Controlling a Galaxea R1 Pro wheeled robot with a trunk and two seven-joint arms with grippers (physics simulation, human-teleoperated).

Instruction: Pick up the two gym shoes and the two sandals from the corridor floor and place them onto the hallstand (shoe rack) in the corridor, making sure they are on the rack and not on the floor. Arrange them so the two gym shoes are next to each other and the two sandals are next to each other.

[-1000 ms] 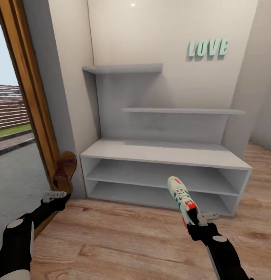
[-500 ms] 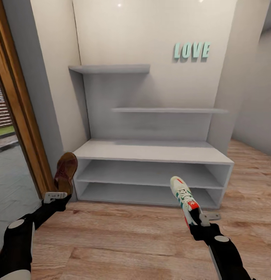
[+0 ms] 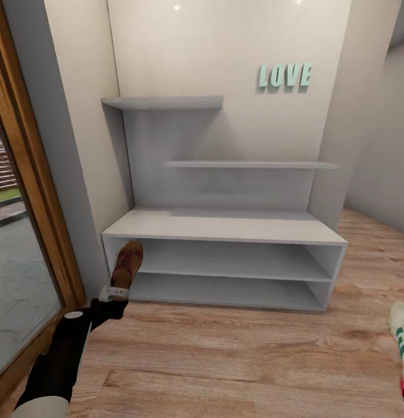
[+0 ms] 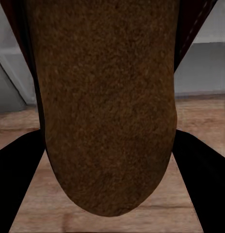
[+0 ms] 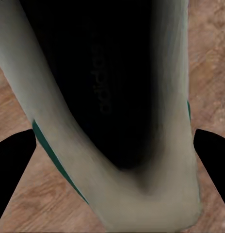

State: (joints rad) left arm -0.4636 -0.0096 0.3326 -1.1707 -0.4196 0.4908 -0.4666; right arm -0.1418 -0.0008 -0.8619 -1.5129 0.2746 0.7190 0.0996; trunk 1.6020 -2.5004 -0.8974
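Against the far wall in the head view stands the hallstand (image 3: 225, 226), a pale grey unit with a wide low counter, two open shelf slots under it and stepped wall shelves above. Teal letters (image 3: 285, 75) spelling LOVE hang on the wall above its right part. At the hallstand's left front corner the left hand (image 3: 116, 292) holds a brown sandal (image 3: 127, 263) upright, toe up, in front of the left end of the upper slot, closed on its lower end. A wood-framed glass door (image 3: 28, 191) runs down the left side. At the picture's right edge, low over the wood floor (image 3: 237, 354), part of a white gym shoe (image 3: 403, 342) with green stripes shows.

From the left wrist, the sandal's grainy brown sole (image 4: 105, 102) sits between the two dark fingers (image 4: 15, 179), which are clamped against its sides.

From the right wrist, the gym shoe's dark opening and white heel (image 5: 156, 194) lie between the black fingers (image 5: 212, 150), gripped there above the floor planks.
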